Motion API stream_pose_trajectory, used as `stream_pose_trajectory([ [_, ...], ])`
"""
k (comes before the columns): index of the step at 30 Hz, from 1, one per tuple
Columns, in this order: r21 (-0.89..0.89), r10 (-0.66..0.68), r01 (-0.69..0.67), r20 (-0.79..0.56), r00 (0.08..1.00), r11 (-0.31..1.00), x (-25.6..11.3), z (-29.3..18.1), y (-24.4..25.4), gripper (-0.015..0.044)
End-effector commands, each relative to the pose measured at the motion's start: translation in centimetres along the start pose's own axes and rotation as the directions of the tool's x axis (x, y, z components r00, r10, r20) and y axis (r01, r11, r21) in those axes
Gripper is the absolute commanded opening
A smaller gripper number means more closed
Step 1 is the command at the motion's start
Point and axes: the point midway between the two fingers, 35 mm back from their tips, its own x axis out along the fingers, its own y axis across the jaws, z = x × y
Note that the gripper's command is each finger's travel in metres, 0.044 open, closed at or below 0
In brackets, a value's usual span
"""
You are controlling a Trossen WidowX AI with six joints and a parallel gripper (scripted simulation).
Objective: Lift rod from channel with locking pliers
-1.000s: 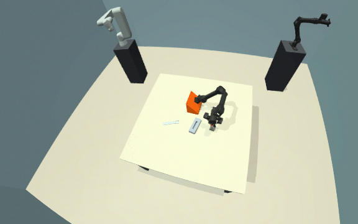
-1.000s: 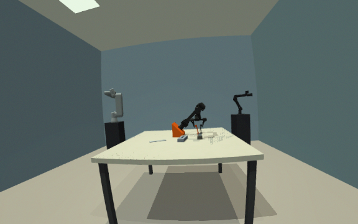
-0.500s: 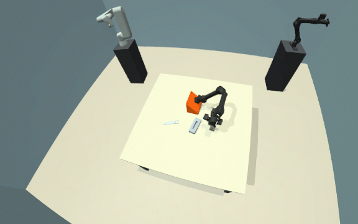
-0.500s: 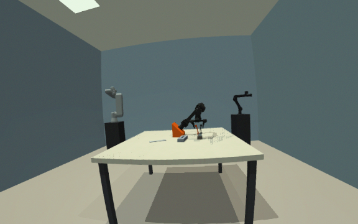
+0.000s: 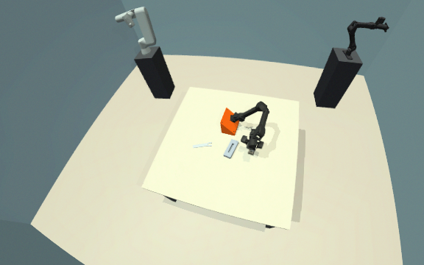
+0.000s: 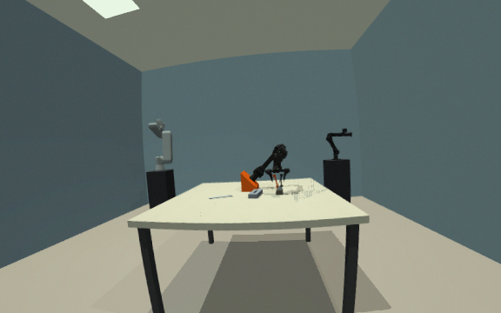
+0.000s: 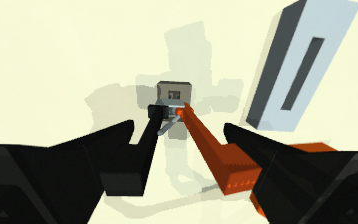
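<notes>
The locking pliers [image 6: 276, 182] [image 7: 202, 131] stand upright in the grey holster [image 5: 251, 152] [image 6: 279, 191] [image 7: 161, 93], with one orange and one black handle spread apart. My gripper [image 5: 252, 143] [image 6: 278, 177] [image 7: 179, 125] is open above the holster. In the wrist view its fingers are on the outer sides of the two handles, one by each; any contact cannot be told. The blue-grey channel block [image 5: 228, 154] [image 6: 255, 195] [image 7: 289, 70] lies to one side, with a dark narrow slot in its top. The rod cannot be made out in the slot.
An orange wedge-shaped block [image 5: 229, 125] [image 6: 246, 184] [image 7: 315, 147] stands at my arm's base. A thin pale forked piece [image 5: 199, 146] [image 6: 220, 197] lies flat on the table beyond the channel block. Two other arms stand on dark pedestals [image 5: 157, 75] [image 5: 338, 79] off the table.
</notes>
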Motion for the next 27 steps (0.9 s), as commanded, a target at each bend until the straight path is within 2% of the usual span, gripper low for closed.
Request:
stream_pose_trajectory([
  [1,0.001,-0.003,0.003,0.003,1.000,1.000,0.05,0.00,-0.06,0.0429],
  [27,0.001,-0.003,0.003,0.003,1.000,1.000,0.05,0.00,-0.06,0.0395],
])
